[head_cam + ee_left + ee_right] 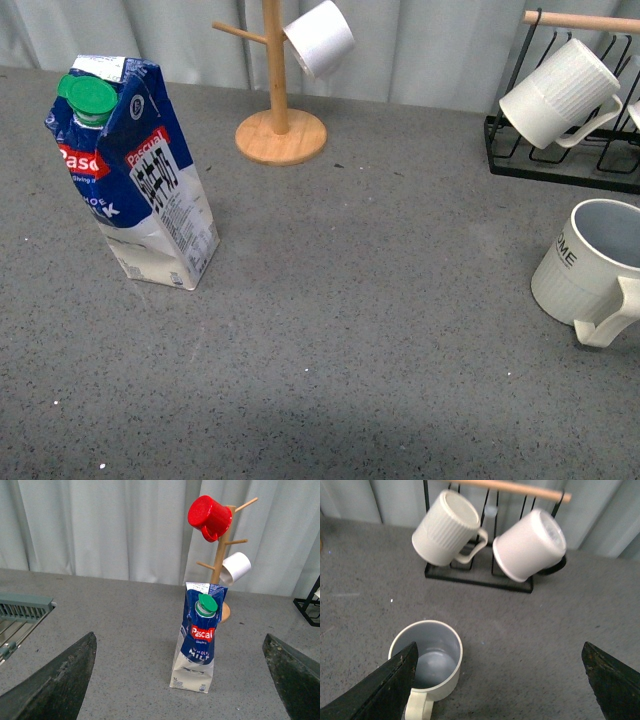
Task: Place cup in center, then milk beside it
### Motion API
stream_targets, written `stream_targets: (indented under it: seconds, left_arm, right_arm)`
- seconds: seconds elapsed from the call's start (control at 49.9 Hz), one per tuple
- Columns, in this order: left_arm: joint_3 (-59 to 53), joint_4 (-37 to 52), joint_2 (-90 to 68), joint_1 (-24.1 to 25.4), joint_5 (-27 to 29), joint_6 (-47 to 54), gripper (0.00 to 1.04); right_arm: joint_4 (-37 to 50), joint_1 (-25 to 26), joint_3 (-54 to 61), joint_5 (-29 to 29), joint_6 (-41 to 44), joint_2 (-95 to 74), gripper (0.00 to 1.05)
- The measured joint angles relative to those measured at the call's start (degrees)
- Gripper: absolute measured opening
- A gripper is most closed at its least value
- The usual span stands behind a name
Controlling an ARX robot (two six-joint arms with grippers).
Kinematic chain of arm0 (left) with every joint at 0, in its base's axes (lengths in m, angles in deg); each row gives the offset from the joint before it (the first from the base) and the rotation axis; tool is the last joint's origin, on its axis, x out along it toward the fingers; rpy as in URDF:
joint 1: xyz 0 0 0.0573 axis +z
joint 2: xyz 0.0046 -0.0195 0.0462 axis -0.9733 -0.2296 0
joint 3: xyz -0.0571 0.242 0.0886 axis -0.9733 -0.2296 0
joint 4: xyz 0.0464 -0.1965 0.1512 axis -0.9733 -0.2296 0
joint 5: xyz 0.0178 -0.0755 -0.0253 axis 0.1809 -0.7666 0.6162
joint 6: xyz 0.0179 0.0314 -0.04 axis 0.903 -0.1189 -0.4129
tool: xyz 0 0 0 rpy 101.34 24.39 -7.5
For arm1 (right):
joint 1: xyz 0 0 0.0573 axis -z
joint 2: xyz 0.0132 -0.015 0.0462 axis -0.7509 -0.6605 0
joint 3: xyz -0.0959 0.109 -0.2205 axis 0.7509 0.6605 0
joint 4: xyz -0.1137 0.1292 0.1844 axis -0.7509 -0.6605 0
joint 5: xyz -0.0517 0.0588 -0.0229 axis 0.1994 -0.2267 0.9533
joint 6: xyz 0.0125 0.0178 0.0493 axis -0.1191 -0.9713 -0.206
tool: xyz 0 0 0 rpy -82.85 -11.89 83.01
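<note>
The cup point(588, 268), an off-white ribbed mug with dark lettering near its rim and a pale grey inside, stands upright at the front view's right edge, handle toward the front. The right wrist view shows the cup point(427, 661) from above, beside one finger of my open right gripper point(500, 680), which holds nothing. The milk point(135, 170), a tall blue-and-white Pascual carton with a green cap, stands on the left of the table. In the left wrist view the milk point(197, 640) stands ahead of my open left gripper point(182, 680), apart from both fingers. Neither gripper shows in the front view.
A wooden mug tree point(280, 125) at the back centre carries a small white cup point(320, 38) and, in the left wrist view, a red cup point(209, 517). A black wire rack point(560, 160) at the back right holds a white ribbed mug point(560, 92). A grey grille point(22, 611) lies far left.
</note>
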Motion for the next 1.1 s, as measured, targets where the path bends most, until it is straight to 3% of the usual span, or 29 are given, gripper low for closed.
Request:
stream_targets:
  seconds: [0.12,0.281,0.641,0.762,0.922,1.102]
  left_arm:
    - [0.00,0.00,0.00,0.00,0.00,0.00,0.98]
    - [0.00,0.00,0.00,0.00,0.00,0.00,0.98]
    - [0.00,0.00,0.00,0.00,0.00,0.00,0.98]
    - [0.00,0.00,0.00,0.00,0.00,-0.02,0.98]
    - [0.00,0.00,0.00,0.00,0.00,0.00,0.98]
    - [0.00,0.00,0.00,0.00,0.00,0.00,0.98]
  right_arm:
    - [-4.39,-0.52,-7.67,-1.53,-2.99,-12.76,0.95]
    - [-8.26,-3.10,-14.86,1.49,-4.90,-23.76,0.95]
    - [-16.48,-3.65,-23.34,5.38,-8.90,-35.17,0.95]
    - [-17.27,-3.17,-24.26,5.51,-9.77,-36.39,0.79]
    - [-18.18,-2.86,-24.52,5.01,-10.99,-36.81,0.46]
    - [-18.58,-2.93,-24.55,4.46,-11.98,-36.87,0.24]
